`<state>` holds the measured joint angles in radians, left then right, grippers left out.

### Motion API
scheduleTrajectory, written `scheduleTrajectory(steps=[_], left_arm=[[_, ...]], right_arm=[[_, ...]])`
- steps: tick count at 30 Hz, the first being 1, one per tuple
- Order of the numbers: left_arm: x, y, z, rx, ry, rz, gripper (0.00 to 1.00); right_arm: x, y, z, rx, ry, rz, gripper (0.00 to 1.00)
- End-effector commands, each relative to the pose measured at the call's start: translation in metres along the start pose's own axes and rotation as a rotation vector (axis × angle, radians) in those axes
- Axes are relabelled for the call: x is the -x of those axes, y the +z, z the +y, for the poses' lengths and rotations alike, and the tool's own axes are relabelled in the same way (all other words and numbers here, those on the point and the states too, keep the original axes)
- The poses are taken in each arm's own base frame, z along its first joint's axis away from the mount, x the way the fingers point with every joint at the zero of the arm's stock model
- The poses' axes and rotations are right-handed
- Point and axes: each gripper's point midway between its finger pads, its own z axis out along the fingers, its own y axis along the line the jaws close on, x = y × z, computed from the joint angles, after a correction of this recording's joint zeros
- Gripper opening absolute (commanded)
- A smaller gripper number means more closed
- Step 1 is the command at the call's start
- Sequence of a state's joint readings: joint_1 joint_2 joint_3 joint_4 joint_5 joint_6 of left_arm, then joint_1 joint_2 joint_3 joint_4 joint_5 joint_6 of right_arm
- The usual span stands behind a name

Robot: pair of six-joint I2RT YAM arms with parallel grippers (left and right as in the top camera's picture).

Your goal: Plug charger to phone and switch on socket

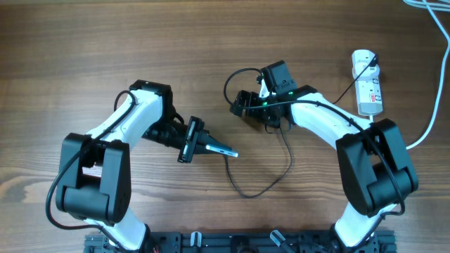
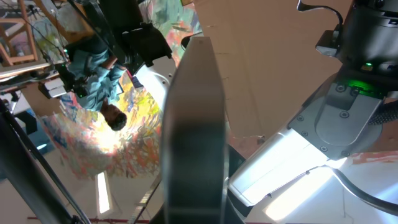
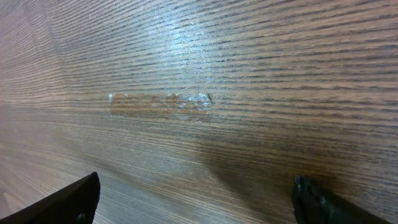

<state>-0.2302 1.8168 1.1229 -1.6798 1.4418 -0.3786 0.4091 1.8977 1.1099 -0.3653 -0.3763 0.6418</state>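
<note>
Varnished wood-grain table (image 3: 261, 56), softly glossy, with a dull scuffed patch (image 3: 160, 106) ahead of the right gripper (image 3: 196, 202); phone (image 2: 193, 124) edge smooth, satin grey.

1. Phone (image 2: 193, 124) in l. wrist view: blurred, edge-on, cut off at bottom. Screen not seen in any view.
2. Charger (image 1: 289, 158) tip, overhead: too small to tell if it's in the phone.
3. Socket (image 1: 367, 84) switch: too small to read. White lead (image 1: 429, 126) runs off rt edge.
4. R. wrist view: my right fingertips (image 3: 78, 199) cut by bottom edge.
</note>
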Motion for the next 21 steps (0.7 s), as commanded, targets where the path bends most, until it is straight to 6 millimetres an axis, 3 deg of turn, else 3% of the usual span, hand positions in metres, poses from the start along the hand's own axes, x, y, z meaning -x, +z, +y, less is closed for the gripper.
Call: scheduleTrajectory(steps=[1,4,11,15,16,17,18,21], left_arm=[[-0.006,0.000,-0.009,-0.048,0.013,0.023,0.04],[-0.005,0.000,-0.011,-0.057,0.040,0.024,0.04],[0.015,-0.003,-0.044,-0.130,0.421,0.035,0.04],[0.029,-0.006,-0.084,-0.133,0.808,0.009,0.05],[0.029,-0.008,-0.096,-0.134,0.958,-0.001,0.18],[0.028,-0.009,-0.103,-0.135,1.053,-0.008,0.14],[0.025,-0.010,-0.111,-0.136,1.183,-0.016,0.04],[0.024,-0.010,-0.113,-0.137,1.243,-0.016,0.04]], right_arm=[[-0.005,0.010,-0.028,-0.095,0.018,0.003,1.00],[-0.005,0.010,-0.028,-0.095,0.018,0.003,1.00],[-0.005,0.010,-0.028,-0.095,0.018,0.002,1.00],[-0.005,0.010,-0.028,-0.095,0.018,0.003,1.00],[-0.005,0.010,-0.028,-0.095,0.018,0.003,1.00],[-0.005,0.010,-0.028,-0.095,0.018,0.003,1.00],[-0.005,0.010,-0.028,-0.095,0.018,0.003,1.00],[-0.005,0.010,-0.028,-0.095,0.018,0.003,1.00]])
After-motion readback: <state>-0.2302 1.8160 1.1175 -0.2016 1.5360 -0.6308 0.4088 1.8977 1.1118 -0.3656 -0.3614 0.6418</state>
